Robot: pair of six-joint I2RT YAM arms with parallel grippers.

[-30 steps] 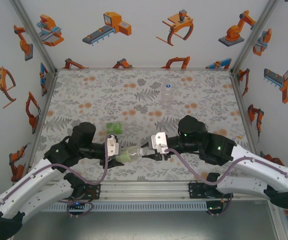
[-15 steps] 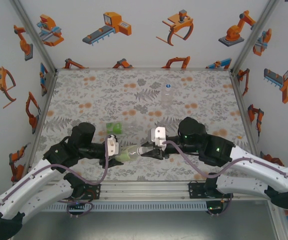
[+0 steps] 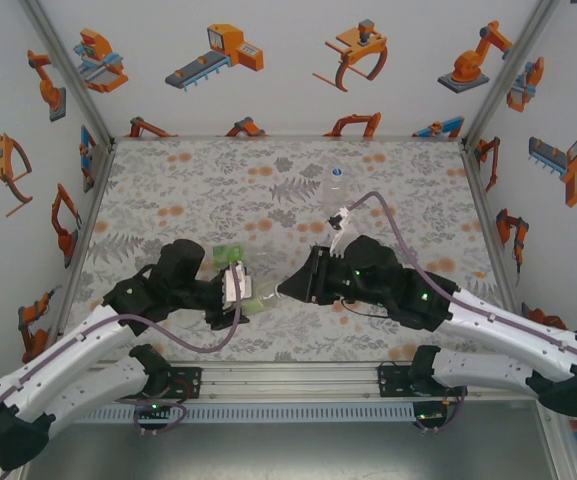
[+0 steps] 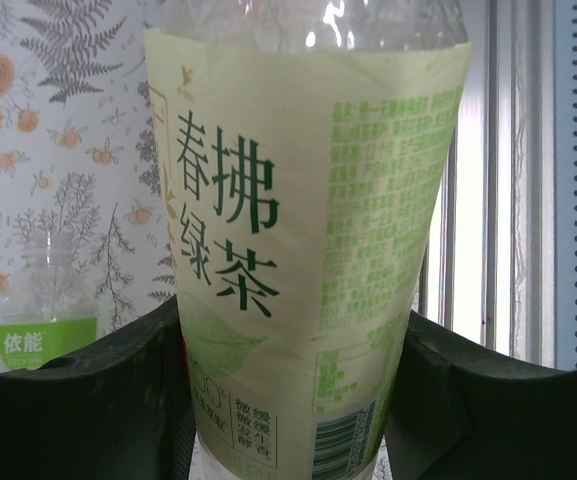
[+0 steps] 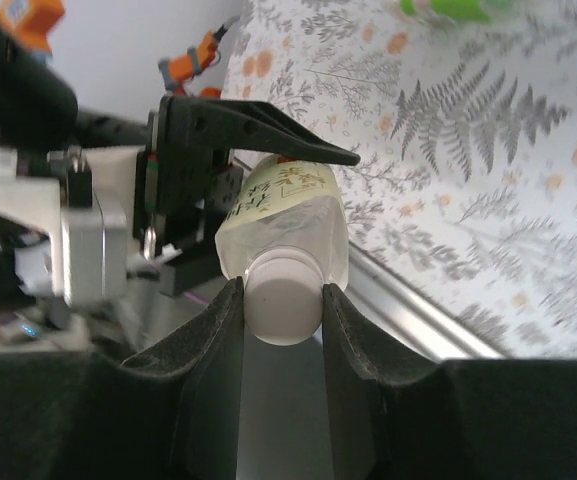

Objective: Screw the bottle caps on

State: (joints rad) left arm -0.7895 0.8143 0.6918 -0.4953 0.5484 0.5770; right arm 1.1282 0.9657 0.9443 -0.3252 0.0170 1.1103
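**Cap's at the mouth: twist it straight, don't cross-thread**

Starting on the left: your left gripper is clamped shut round the pale bottle. Both fingers are pressed onto the label low on the body. It's holding the bottle near the front edge of the worktop, neck pointing right.

The green bottle sits on the worktop just behind it, apart from everything. I can't tell if it's upright or lying down.

Moving right, the cap is up against the pale bottle's mouth. Your right gripper is closed down to the cap's width, pinching it on two sides.

My read is you're in the screwing-on step, so a few tips:
- Line the cap's axis up dead straight with the neck before you roll the wrist.
- Give it only a light push along that axis. Too much will probably jam the threads crooked.
- That label looks slick, so hold the left grip firm or the bottle may spin along with the cap.
- If the wrist runs out of roll, let go, wind back and re-pinch rather than forcing it.

What I can't make out:
- The cap covers the threads, so there's no telling how far on it is, or whether it's bitten at all.
- The left wrist view cuts the neck off at the top.
- From above, your right fingertips partly block the joint.
- The clear bottle, off toward the back, is too small to tell whether it's capped.
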